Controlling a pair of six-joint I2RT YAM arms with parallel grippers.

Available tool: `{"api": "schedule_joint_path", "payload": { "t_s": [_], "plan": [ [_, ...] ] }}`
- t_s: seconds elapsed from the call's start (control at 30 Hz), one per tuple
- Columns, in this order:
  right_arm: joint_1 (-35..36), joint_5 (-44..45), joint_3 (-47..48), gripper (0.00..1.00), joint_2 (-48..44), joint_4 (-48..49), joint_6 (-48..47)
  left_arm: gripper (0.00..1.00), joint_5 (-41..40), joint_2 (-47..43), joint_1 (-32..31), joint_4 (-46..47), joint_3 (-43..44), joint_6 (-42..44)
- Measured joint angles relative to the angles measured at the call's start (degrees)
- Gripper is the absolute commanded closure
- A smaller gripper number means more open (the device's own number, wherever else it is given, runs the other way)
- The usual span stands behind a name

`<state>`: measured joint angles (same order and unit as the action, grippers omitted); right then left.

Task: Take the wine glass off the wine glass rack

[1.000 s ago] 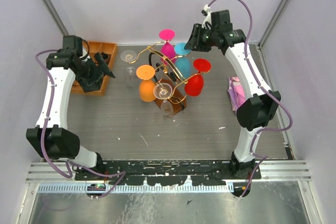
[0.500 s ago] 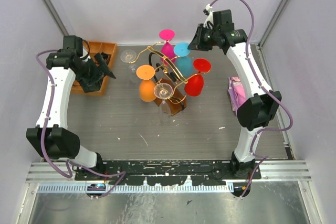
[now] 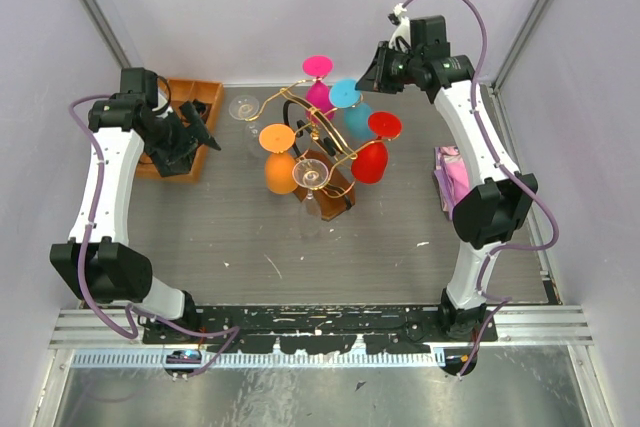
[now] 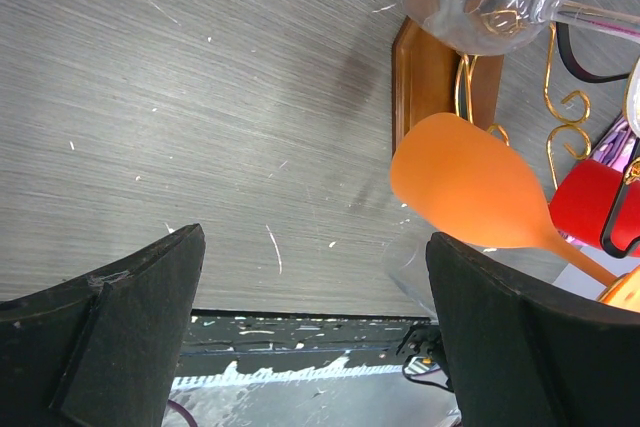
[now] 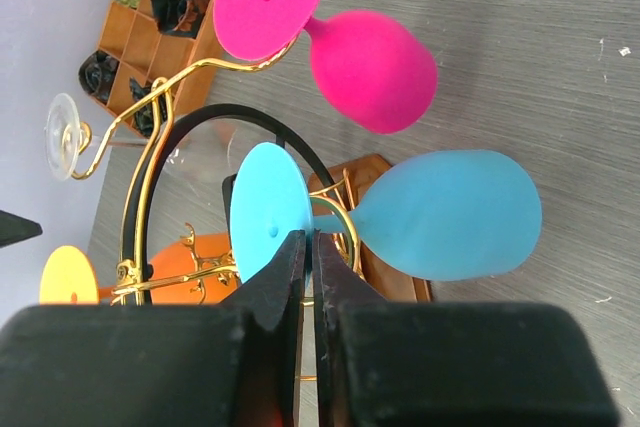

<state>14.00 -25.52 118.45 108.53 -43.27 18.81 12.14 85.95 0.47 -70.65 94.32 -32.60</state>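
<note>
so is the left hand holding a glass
No, the left hand is wide open over the table, the orange glass well apart from it.

Grey wood-grain table (image 3: 250, 237), wine glass rack (image 3: 330, 203) stood mid-rear on its brown base, compartmented wooden tray (image 3: 200, 89) set far left, pink packet (image 3: 447, 172) laid at the right edge.

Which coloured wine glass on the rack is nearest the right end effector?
The blue wine glass: the right end effector pinches its foot's rim, while the pink glass, orange glass and red glass hang farther off.
</note>
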Motion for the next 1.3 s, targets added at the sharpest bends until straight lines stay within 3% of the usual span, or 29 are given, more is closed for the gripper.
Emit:
{"api": "schedule_joint_path", "payload": {
  "t_s": [0.47,1.3],
  "plan": [
    [-2.9,-8.8,-2.6,0.99,0.1,3.4,2.7,0.01,0.0,0.0,0.0,-0.1,0.0,0.9],
    [-9.1,-14.7,-12.7,0.99,-6.4,8.5,5.8,0.01,0.7,0.7,0.0,-0.2,-0.7,1.5]
  ]
}}
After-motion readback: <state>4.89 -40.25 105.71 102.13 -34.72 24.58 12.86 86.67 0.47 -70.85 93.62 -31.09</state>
